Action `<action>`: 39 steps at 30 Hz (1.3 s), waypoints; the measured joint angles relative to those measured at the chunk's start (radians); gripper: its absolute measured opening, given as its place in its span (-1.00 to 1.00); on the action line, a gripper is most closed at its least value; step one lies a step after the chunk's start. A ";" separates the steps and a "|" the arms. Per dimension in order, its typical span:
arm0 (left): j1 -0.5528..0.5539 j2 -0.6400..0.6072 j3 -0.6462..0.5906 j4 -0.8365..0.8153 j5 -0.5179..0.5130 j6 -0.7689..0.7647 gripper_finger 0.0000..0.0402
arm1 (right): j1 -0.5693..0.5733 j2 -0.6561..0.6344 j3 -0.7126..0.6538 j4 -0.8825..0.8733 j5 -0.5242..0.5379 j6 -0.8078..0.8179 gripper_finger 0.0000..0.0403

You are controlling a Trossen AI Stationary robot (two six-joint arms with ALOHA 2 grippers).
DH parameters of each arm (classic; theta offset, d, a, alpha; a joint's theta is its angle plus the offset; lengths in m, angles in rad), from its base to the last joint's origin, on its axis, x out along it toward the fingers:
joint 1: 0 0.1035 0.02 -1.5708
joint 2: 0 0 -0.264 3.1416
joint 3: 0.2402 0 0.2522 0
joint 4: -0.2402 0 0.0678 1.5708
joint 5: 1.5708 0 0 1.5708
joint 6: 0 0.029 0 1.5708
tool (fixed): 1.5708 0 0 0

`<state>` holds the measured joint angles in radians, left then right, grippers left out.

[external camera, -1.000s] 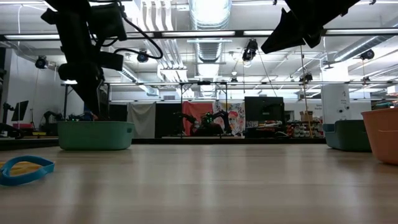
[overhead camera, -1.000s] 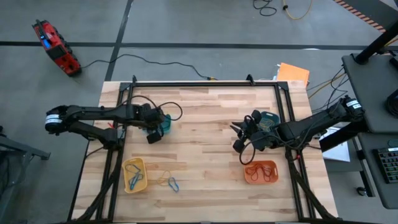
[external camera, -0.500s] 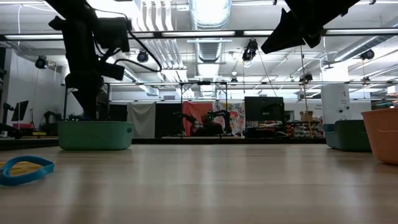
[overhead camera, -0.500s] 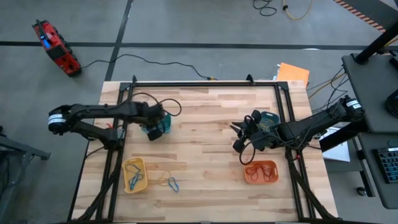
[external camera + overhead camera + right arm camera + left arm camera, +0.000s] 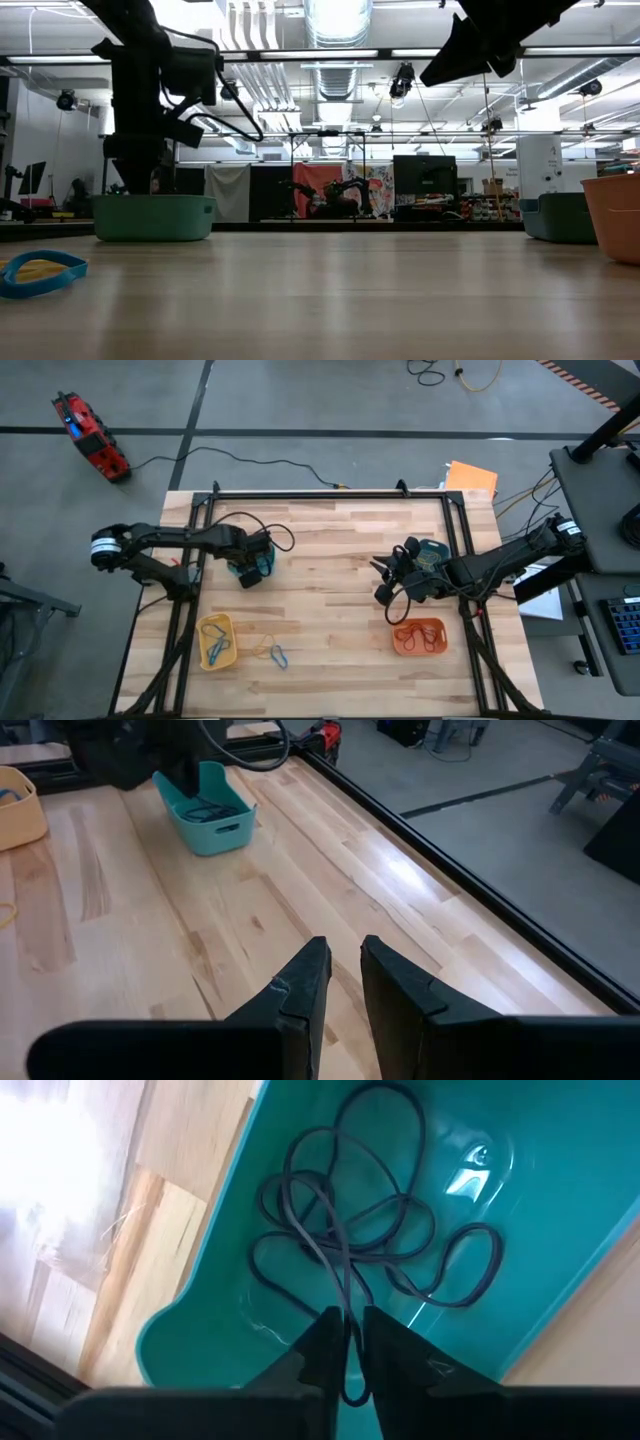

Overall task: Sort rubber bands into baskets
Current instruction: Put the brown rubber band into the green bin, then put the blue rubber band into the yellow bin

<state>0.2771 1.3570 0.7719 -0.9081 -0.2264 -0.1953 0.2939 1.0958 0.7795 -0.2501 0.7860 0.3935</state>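
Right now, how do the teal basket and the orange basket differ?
The teal basket sits under the left gripper, which pinches a grey rubber band over it; the orange basket has no gripper over it. Teal holds grey bands, orange red-brown ones. Both are shallow rounded trays.

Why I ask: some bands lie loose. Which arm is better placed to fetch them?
Left. Its hand hovers at the teal basket, nearer the loose bands than the right hand.
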 joint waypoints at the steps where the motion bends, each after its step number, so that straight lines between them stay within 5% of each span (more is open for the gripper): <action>1: 0.000 0.001 0.000 0.000 0.000 0.000 -0.82 | 0.000 0.000 0.000 -0.001 0.000 0.000 -0.72; 13: 0.000 -0.002 0.020 -0.028 -0.002 0.000 -0.34 | 0.000 0.027 -0.001 -0.004 -0.006 0.000 -0.72; 25: -0.018 -0.003 0.202 -0.144 -0.001 -0.006 -0.28 | 0.000 0.027 -0.001 0.000 -0.008 0.000 -0.72; 39: -0.313 -0.006 0.317 -0.163 0.208 -0.043 -0.28 | 0.000 0.027 -0.001 -0.001 -0.036 0.000 -0.72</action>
<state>-0.0356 1.3514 1.0889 -1.0711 -0.0181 -0.2385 0.2943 1.1225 0.7780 -0.2508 0.7499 0.3939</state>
